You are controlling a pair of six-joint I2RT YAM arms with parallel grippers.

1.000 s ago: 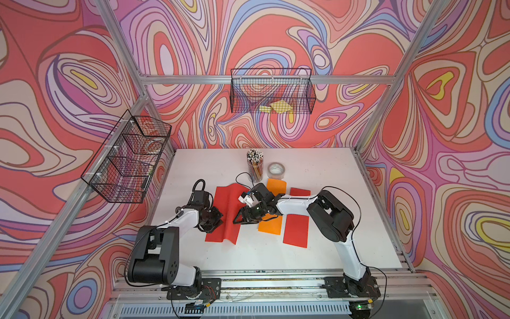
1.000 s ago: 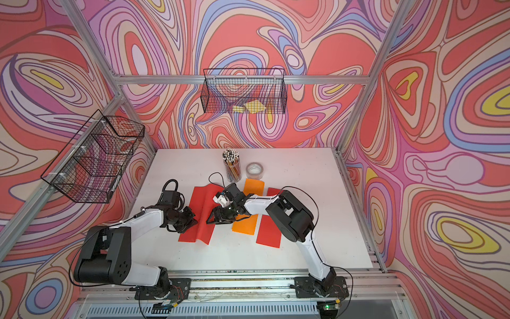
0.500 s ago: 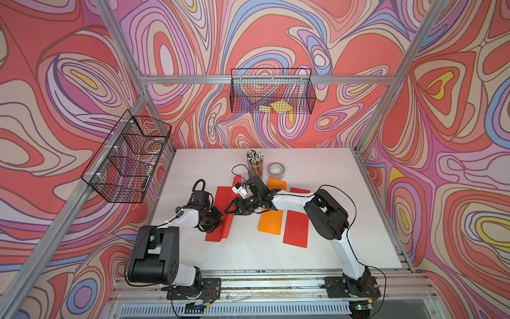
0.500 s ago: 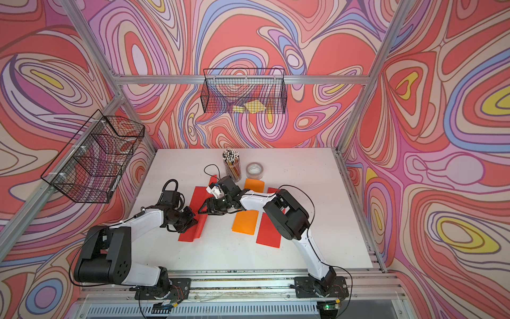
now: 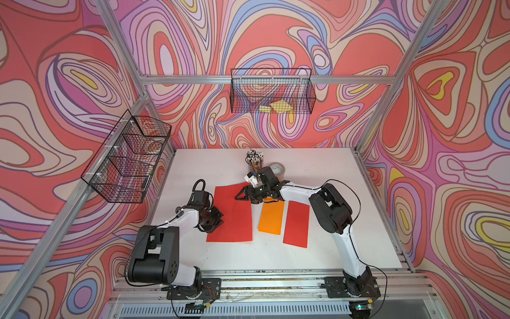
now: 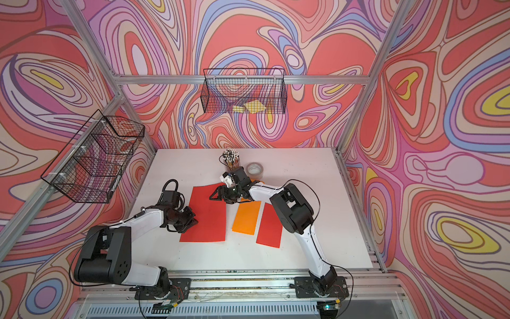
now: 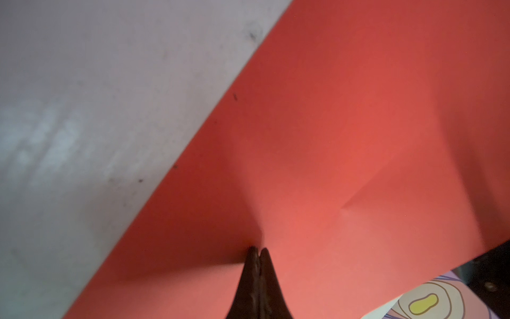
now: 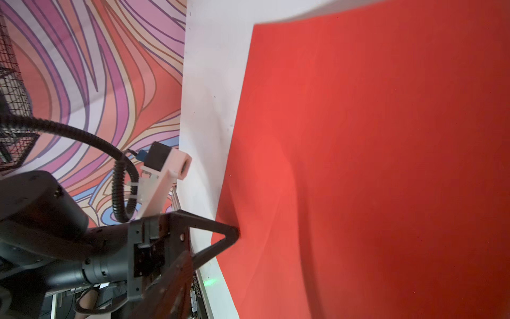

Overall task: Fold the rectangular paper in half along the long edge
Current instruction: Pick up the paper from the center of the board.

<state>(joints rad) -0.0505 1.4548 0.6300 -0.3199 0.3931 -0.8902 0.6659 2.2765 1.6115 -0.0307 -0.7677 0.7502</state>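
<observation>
1. The red paper (image 5: 231, 215) lies flat on the tabletop (image 5: 325, 171), left of the middle and between the two arms.
2. It looks thin, light and limp. It should bend easily, but it may slide on the smooth tabletop or crumple. The best hold seems to be at a long edge or a corner.
3. Its long axis runs from the robot's side toward the back wall.
4. The left claw (image 5: 218, 221) is closed, tips at the left long edge. Pinching or only pressing cannot be told.
5. The right claw (image 5: 247, 196) is open and empty, over the far right corner.
6. To the right lie an orange sheet (image 5: 271, 218) and a narrow red sheet (image 5: 296, 223).
</observation>
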